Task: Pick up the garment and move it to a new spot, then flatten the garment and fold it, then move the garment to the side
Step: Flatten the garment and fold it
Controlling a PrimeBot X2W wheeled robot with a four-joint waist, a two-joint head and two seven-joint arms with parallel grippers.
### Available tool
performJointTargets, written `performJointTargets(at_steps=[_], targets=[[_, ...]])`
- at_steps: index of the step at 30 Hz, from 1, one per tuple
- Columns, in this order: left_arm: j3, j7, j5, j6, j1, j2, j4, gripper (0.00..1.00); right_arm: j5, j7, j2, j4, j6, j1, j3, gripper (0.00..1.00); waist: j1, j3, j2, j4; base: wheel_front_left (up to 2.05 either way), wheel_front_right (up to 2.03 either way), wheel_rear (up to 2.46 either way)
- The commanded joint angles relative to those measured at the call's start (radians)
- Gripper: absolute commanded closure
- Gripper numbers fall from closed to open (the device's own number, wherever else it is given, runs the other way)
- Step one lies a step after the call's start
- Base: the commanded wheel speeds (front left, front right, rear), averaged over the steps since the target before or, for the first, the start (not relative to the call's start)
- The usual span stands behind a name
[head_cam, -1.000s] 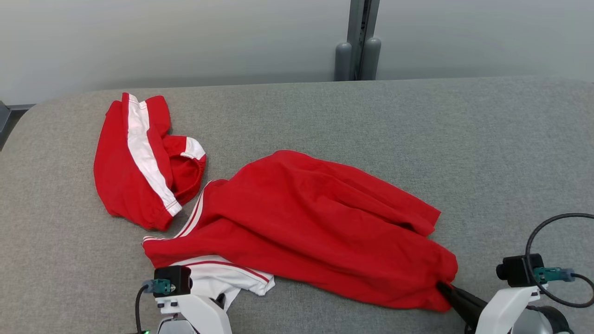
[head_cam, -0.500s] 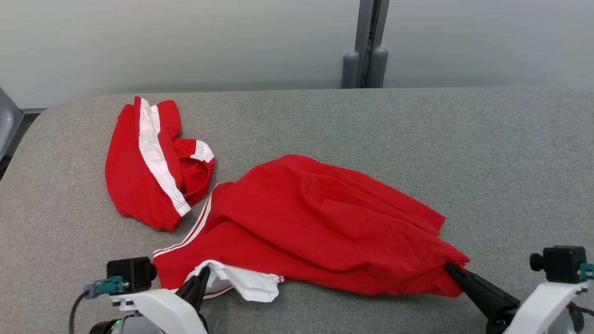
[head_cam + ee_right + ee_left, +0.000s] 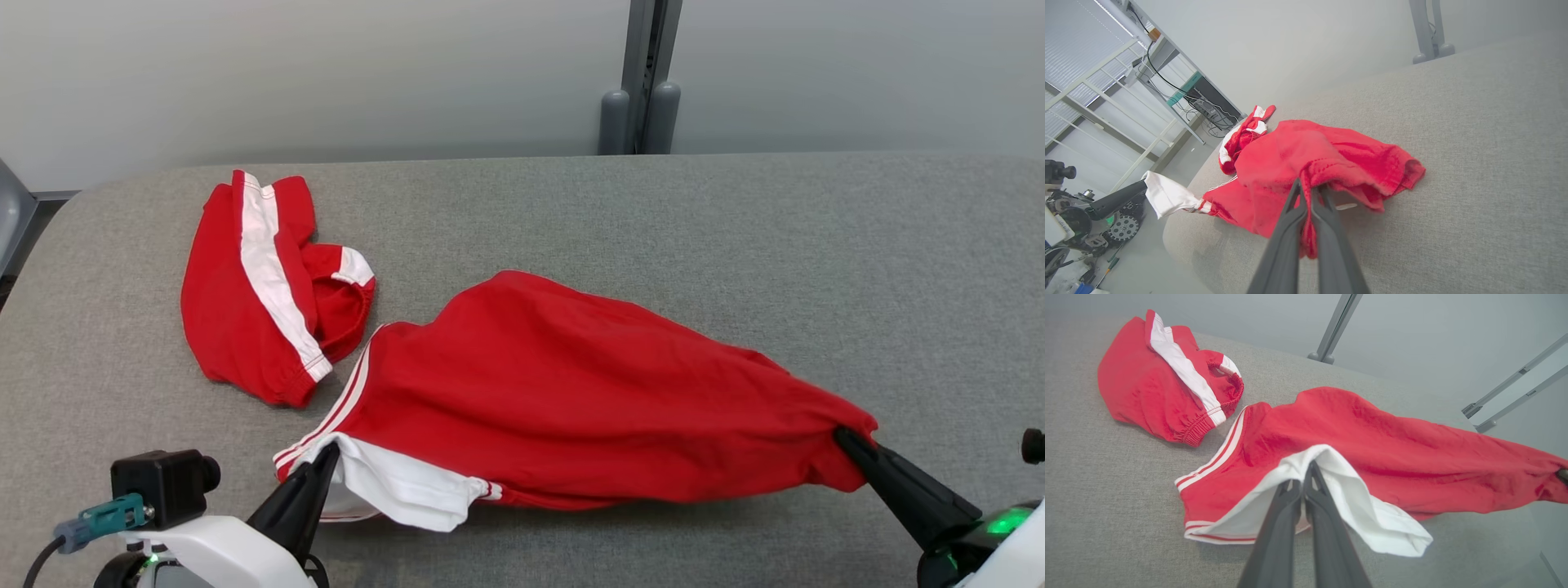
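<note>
- Grey table [image 3: 735, 229]: carries everything.
- Garment [image 3: 588, 392], a red top with white trim: lies mid-table toward the near edge, drawn taut between both arms, its ends lifted a little.
- Red-and-white shorts [image 3: 245, 327]: bunched at far left, just beside it.
- Left gripper [image 3: 328, 451]: clamped on the white end. Right gripper [image 3: 842, 435]: clamped on the red corner.
- Step, by my read: spreading it flat. The next move calls for lowering both ends evenly, under tension, before any fold.

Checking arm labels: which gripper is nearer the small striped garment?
Left. The left gripper sits close beside the small striped garment; the right gripper is far across, holding the large garment.
</note>
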Motion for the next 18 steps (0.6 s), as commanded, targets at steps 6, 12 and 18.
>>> performJointTargets(at_steps=[6, 12, 18], targets=[[0.011, 0.008, 0.028, -0.024, -0.105, 0.034, 0.0, 1.0, 0.054, -0.022, 0.015, -0.034, 0.002, -0.069, -0.021, 1.0, 0.0, 0.031, 0.0, -0.015, 0.0, 0.0, 0.0], [0.02, 0.033, 0.03, -0.076, -0.33, 0.067, 0.104, 1.0, 0.14, -0.023, 0.022, 0.032, 0.002, -0.25, -0.011, 1.0, 0.0, 0.098, 0.0, -0.037, 0.0, 0.0, 0.0], [-0.015, 0.067, 0.044, -0.166, -0.68, 0.062, 0.323, 1.0, 0.191, 0.006, 0.027, 0.191, 0.002, -0.54, 0.018, 1.0, 0.0, 0.217, 0.0, -0.06, 0.0, 0.0, 0.0]])
